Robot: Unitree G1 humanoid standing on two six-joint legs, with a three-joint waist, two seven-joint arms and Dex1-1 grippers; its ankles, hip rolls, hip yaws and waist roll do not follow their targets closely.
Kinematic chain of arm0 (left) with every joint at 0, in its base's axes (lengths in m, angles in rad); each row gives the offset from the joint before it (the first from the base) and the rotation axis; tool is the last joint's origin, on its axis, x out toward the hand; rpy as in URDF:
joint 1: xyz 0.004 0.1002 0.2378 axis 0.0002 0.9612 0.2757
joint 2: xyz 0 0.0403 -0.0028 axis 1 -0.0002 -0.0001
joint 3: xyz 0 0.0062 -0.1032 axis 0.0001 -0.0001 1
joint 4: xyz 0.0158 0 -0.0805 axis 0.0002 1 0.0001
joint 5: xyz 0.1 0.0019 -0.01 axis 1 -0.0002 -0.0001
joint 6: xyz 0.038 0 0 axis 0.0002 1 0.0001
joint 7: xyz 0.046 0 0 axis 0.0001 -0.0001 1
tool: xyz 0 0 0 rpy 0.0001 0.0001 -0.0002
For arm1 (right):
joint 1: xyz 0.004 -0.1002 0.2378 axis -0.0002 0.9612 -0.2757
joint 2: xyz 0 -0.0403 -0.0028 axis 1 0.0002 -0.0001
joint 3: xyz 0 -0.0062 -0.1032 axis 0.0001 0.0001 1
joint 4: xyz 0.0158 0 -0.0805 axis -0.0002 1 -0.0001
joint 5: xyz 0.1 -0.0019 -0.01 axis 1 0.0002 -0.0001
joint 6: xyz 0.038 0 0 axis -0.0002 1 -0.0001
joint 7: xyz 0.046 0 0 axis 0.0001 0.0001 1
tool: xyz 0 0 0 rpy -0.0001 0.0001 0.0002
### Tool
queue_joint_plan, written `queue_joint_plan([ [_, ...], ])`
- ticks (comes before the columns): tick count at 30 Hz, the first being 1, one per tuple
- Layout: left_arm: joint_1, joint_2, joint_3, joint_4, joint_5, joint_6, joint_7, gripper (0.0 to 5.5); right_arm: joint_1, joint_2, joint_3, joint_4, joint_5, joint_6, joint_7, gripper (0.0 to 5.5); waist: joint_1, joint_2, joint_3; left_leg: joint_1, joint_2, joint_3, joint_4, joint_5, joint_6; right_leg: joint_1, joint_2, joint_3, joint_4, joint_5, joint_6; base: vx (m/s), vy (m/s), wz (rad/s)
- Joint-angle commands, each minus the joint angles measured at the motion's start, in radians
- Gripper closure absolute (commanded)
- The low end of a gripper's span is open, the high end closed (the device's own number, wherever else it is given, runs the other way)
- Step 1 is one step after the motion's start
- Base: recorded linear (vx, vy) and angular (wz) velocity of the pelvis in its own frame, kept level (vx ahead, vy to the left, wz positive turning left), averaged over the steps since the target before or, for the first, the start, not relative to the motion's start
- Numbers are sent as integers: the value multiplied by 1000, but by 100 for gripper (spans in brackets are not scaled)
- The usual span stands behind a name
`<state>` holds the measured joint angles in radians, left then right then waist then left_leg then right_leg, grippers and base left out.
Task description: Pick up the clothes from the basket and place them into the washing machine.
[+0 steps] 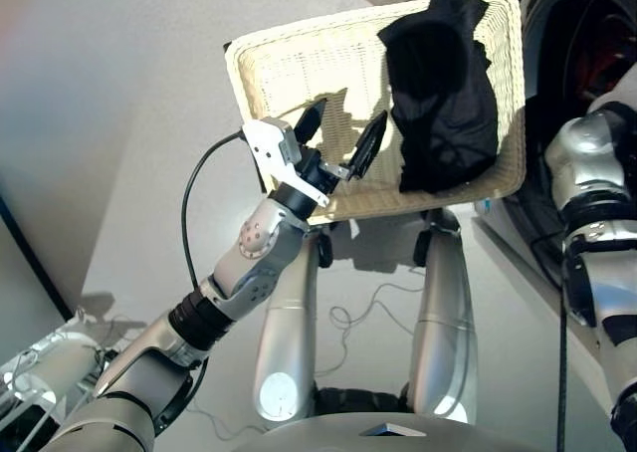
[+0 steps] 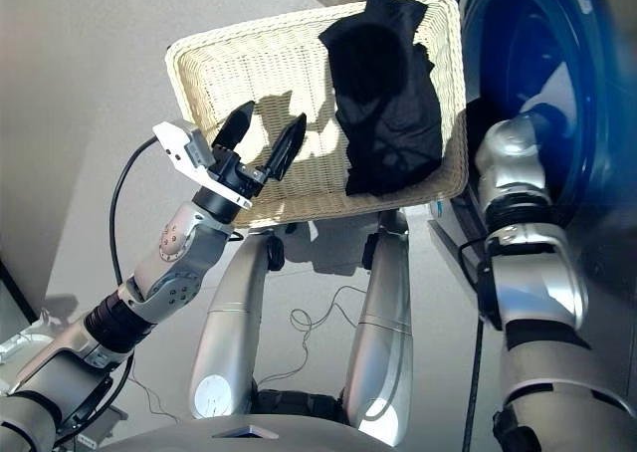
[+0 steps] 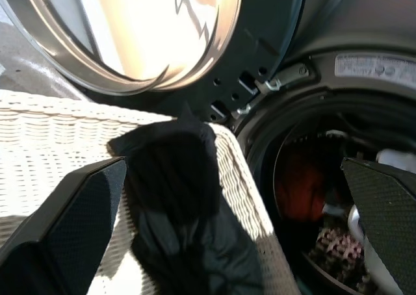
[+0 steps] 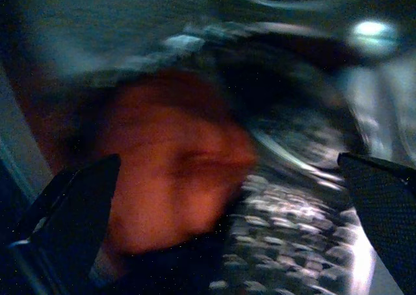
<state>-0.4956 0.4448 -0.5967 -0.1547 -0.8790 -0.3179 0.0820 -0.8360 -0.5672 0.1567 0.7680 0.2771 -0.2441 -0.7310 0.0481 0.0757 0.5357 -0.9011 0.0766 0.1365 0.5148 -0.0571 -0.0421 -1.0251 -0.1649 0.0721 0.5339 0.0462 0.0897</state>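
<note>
Lying crumpled in the basket [image 1: 289, 64], the black garment [image 1: 443, 104] filled the end nearest the washing machine [image 2: 557, 84], one edge draped over the far rim. The rest of the wicker floor was bare and sunlit. A red-orange garment [image 3: 304, 186] already sat inside the perforated drum [image 4: 292, 210], seen through the open porthole, with the glass door [image 3: 149, 28] swung out above the basket. My left gripper [image 1: 341, 135] hovered over the basket's near rim, just beside the black garment but apart from it, fingers spread wide and holding nothing. My right gripper [image 4: 227, 197] reached into the drum near the red-orange garment, fingers also set wide apart and empty.
</note>
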Motion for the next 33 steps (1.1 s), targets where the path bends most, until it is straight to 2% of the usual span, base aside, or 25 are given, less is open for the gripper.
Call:
queue_joint_plan([
  [1,55,7,70,-135,66,-47,-18,0,77,1,35,-154,-18,-80,99,0,-23,-2,-16,-19,36,-32,-19,25,-44,41,-8,42,-9,-42,64,0,0,0],
  [9,113,-34,155,-159,91,-66,31,0,292,70,94,-445,81,-150,302,0,-49,-32,-16,-26,43,-42,28,11,-46,36,3,39,48,-67,53,-1,-13,-8],
  [12,129,-42,180,-167,106,-70,41,0,330,70,148,-508,99,-139,386,0,-49,-42,-16,-35,49,-46,60,0,-48,30,8,36,83,-82,47,0,0,0],
  [16,144,-47,187,-175,124,-67,27,0,325,20,227,-546,113,-117,514,0,-44,-48,-16,-39,54,-55,89,-9,-51,26,9,29,121,-101,44,-2,-27,8],
  [21,141,-61,195,-181,146,-71,29,0,248,-17,296,-535,19,-71,545,0,-33,-52,-16,-52,60,-66,140,-28,-54,14,9,26,175,-127,39,0,0,0],
  [24,100,-62,192,-197,186,-69,44,0,165,-10,323,-491,-12,-36,538,0,-26,-52,-16,-64,66,-71,158,-35,-57,3,7,20,196,-138,38,0,0,0],
  [29,28,-121,151,-198,182,-72,77,0,12,70,370,-351,-9,0,514,0,-15,-52,-16,-79,70,-71,181,-43,-59,-13,8,14,216,-150,31,0,0,0],
  [33,-5,-135,126,-197,175,-67,90,0,-79,136,382,-180,17,22,489,0,-1,-46,-16,-101,70,-74,208,-53,-62,-33,12,9,244,-163,30,0,0,0],
])
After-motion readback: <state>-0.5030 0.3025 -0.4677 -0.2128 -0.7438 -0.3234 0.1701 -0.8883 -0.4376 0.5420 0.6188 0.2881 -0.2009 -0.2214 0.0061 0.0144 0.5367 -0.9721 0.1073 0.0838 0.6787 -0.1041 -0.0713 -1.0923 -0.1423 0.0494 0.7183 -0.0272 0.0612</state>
